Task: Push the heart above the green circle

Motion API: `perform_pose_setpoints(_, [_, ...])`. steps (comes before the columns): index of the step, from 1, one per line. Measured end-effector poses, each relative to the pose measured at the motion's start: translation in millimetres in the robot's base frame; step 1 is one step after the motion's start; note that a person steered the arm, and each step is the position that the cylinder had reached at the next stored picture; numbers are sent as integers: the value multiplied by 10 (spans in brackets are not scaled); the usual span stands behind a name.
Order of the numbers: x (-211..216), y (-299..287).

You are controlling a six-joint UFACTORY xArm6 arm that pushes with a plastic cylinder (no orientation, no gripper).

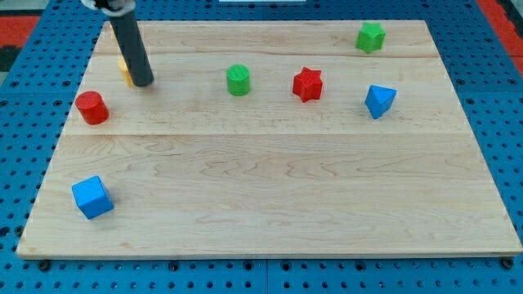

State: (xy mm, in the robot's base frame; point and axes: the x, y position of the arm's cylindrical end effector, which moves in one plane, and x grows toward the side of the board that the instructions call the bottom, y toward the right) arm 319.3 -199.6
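The green circle block (238,80) sits on the wooden board (270,188) in its upper middle. My tip (144,82) rests on the board well to the left of it, at the upper left. A yellow block (125,72) peeks out from behind the rod's left side, touching or almost touching it. Most of it is hidden, so its shape cannot be made out. No other block here looks like a heart.
A red star (307,83) lies right of the green circle. A blue block (380,100) is further right, and a green star (370,37) is near the top right. A red cylinder (92,107) lies below-left of my tip, and a blue cube (91,197) at the lower left.
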Motion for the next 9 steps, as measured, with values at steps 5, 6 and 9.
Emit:
perform_pose_setpoints(5, [-403, 926])
perform_pose_setpoints(6, [-345, 220])
perform_pose_setpoints(9, [-622, 66])
